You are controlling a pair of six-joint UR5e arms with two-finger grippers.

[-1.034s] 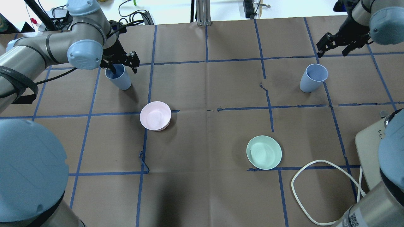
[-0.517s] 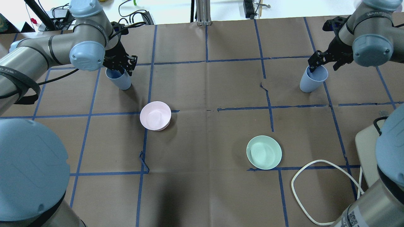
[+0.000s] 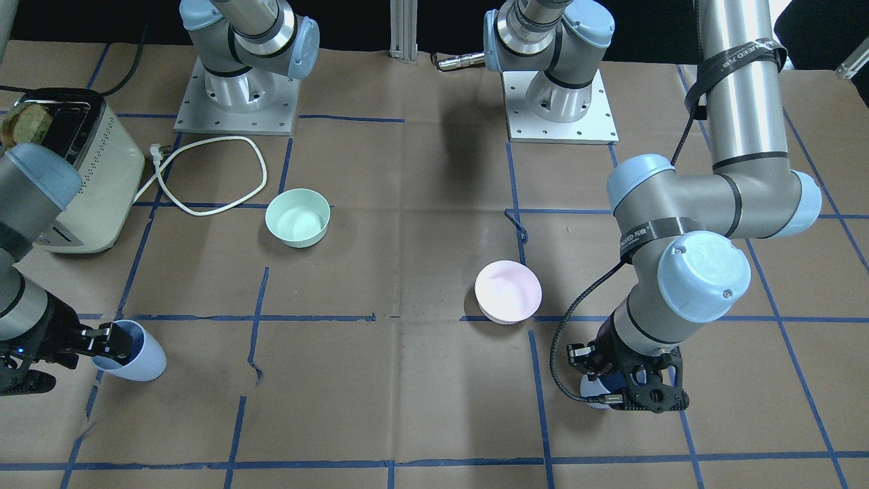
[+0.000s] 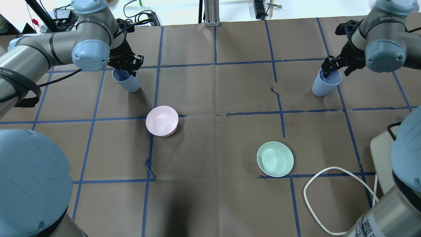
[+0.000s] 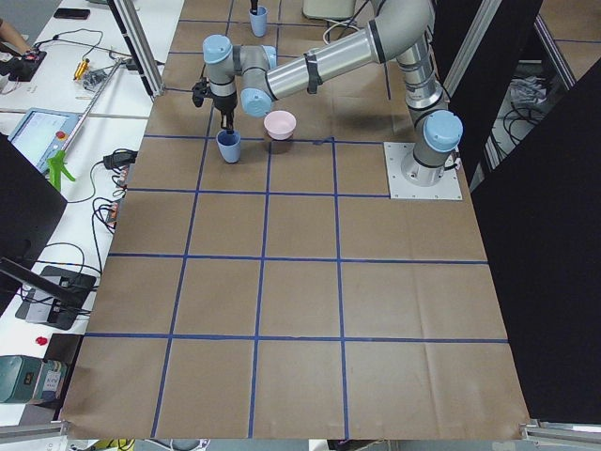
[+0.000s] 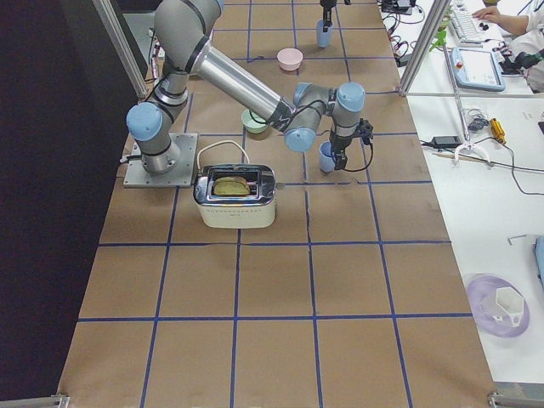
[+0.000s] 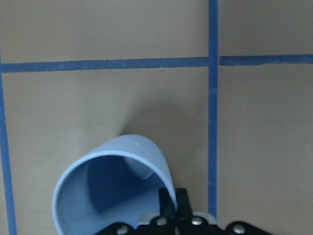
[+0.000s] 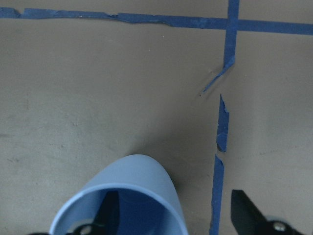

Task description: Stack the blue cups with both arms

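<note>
Wrist-mounted views, not overhead, show left gripper pinching left cup, right gripper spread astride right cup.

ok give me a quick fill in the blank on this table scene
The pink bowl lies nearer the ___ arm's blue cup. The green bowl lies nearer the ___ arm's blue cup. The right gripper has jaws ___, straddling that cup's wall. Missing: left, right, open.

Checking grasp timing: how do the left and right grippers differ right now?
Left gripper is shut on the left cup; right gripper is open. Left fingers touch their cup on both sides; the right gripper's outer finger stands clear of the right cup. Both straddle a blue cup's rim.
</note>
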